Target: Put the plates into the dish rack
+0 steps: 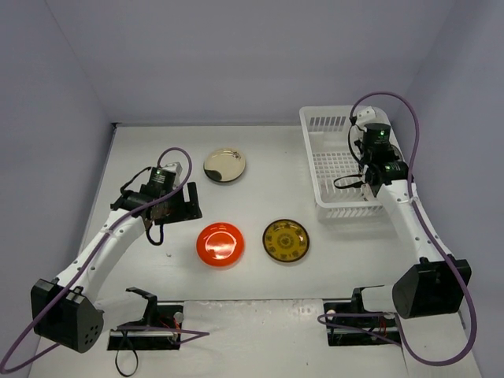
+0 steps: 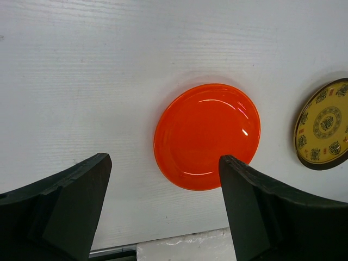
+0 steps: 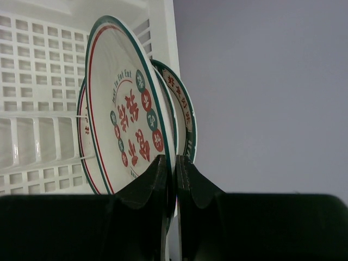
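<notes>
A solid red-orange plate point(image 1: 220, 244) point(image 2: 206, 136) lies flat on the table, just ahead of my left gripper point(image 1: 175, 211) point(image 2: 165, 160). That gripper is open wide with nothing between its fingers point(image 2: 70, 206). To the plate's right lies a dark yellow-brown plate point(image 1: 285, 239) point(image 2: 323, 125), and a cream plate point(image 1: 224, 164) sits further back. My right gripper point(image 1: 370, 157) point(image 3: 175, 160) hangs over the white dish rack point(image 1: 346, 161) point(image 3: 43, 81), shut on the rim of a white plate with red patterns point(image 3: 125, 109) held on edge. Two more patterned plates point(image 3: 182, 109) stand on edge around it against the rack.
The rack stands at the back right of the white table, near the back wall. Black stands with cables point(image 1: 150, 315) sit at the near edge beside the arm bases. Grey walls enclose the table on three sides.
</notes>
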Robot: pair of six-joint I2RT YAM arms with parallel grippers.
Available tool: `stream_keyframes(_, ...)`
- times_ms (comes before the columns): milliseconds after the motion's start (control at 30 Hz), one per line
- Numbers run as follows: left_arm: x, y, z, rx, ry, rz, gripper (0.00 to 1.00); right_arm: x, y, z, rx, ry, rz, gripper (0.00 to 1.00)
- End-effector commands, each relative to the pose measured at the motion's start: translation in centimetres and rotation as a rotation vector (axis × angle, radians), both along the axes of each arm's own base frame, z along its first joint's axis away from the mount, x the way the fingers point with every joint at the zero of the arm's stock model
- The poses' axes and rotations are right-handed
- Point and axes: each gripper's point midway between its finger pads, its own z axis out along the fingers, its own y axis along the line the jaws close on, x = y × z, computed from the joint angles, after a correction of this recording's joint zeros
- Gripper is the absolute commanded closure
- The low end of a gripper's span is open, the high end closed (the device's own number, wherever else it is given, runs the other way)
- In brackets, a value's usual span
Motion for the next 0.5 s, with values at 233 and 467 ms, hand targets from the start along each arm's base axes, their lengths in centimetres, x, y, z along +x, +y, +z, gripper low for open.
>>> stream_keyframes(233,0.3,0.6,0.6,0.023,-0.037,-0.010,0.19,1.7,0.0,-0.6,-0.006,-0.069,-0.008,1.00)
stream_keyframes(467,0.0,0.6,0.4,0.024,-0.024,-0.014,0.19,1.9,0.6,-3.6,0.055,-0.026,-0.016,1.00)
